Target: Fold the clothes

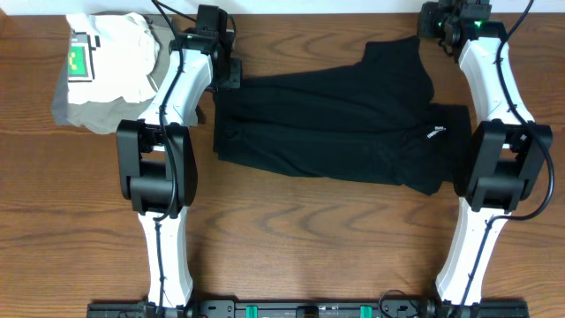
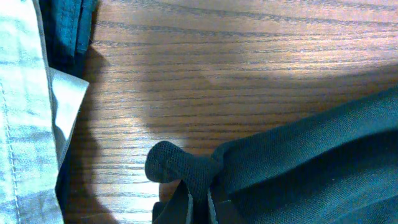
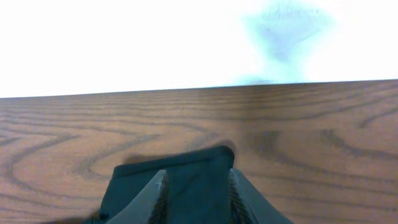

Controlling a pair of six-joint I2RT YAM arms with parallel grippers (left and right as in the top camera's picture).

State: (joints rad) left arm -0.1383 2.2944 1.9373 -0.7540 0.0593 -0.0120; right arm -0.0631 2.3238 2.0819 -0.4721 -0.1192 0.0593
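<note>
The brown wood-grain table [image 1: 291, 230] carries everything. The black T-shirt [image 1: 335, 132] lies across its middle, spread sideways and partly folded over itself. It has a small white logo [image 1: 434, 132] near its right edge, and one flap reaches toward the far right. The left tool [image 1: 232, 79] is clenched on a puckered bunch at the shirt's far left corner. The right tool [image 3: 196, 180] hovers above the table near the far flap, its fingers [image 3: 152, 198] apart with nothing between them yet. At the far left, a cream garment [image 1: 124, 53] with a green tag [image 1: 80, 58] lies on grey cloth [image 1: 66, 110], apart from the shirt.
</note>
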